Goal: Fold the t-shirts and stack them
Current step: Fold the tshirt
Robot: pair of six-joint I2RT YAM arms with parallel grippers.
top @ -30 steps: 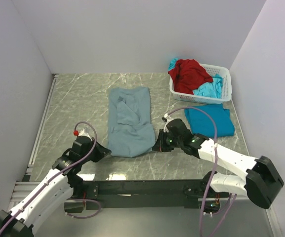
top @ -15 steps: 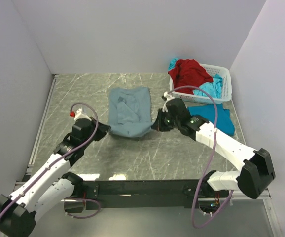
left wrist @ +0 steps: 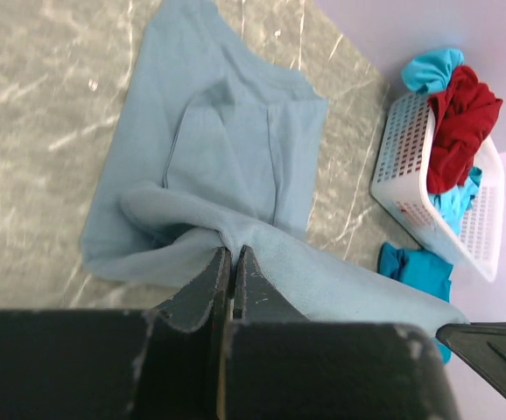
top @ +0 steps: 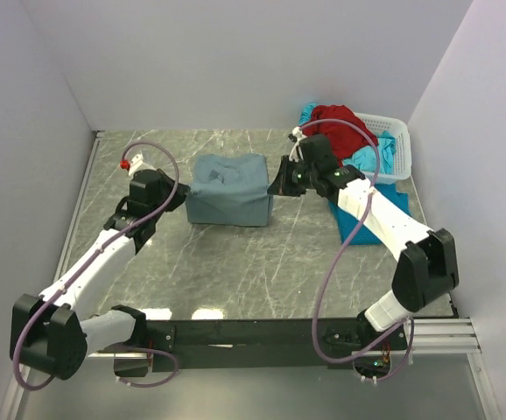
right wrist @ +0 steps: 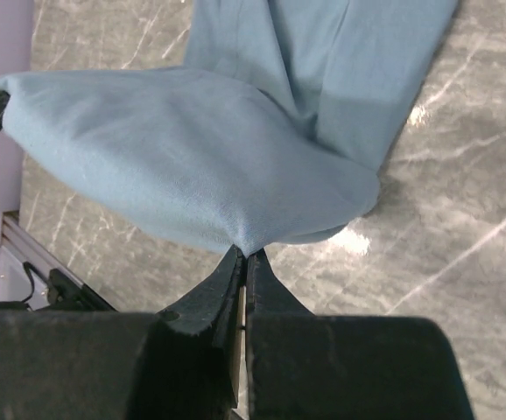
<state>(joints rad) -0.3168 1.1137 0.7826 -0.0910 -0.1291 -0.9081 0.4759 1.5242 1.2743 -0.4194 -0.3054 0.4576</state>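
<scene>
I find the left gripper (left wrist: 233,254) clamped on the left end of the raised hem of the large dusty grey-blue cloth t-shirt (top: 231,197), and the right gripper (right wrist: 242,255) pinched together on the right end. The hem hangs doubled over the rest of the shirt, which lies on the grey marbled tabletop (top: 235,280), centre rear. The red cloth t-shirt (top: 336,122) is heaped in the white plastic lattice basket (top: 393,131) at the far right. A folded bright turquoise cloth t-shirt (top: 391,206) lies just in front of that basket, partly under the right arm
</scene>
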